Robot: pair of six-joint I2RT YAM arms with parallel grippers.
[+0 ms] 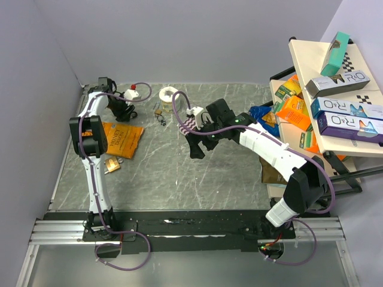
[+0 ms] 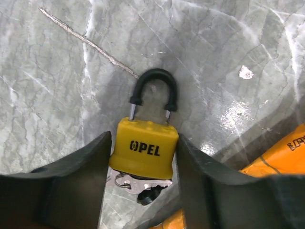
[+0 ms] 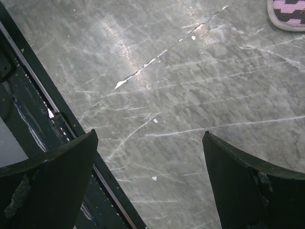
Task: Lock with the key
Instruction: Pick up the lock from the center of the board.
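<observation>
We find the yellow padlock flat on the bench, toward 10 o'clock seen from above. Its black shackle points to 12 and its key bunch sits at the 6 o'clock end, seemingly at the keyhole. The left gripper is clamped on the body's two sides, we judge to steady it for turning. The right gripper hangs wide open, well apart. An orange packet crowds 4 o'clock.

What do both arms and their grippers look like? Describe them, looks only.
The left arm and right arm have white links, black joints and a purple cable looped along each. The fingers are broad matte-black wedges tapering to blunt tips, slightly scuffed.
</observation>
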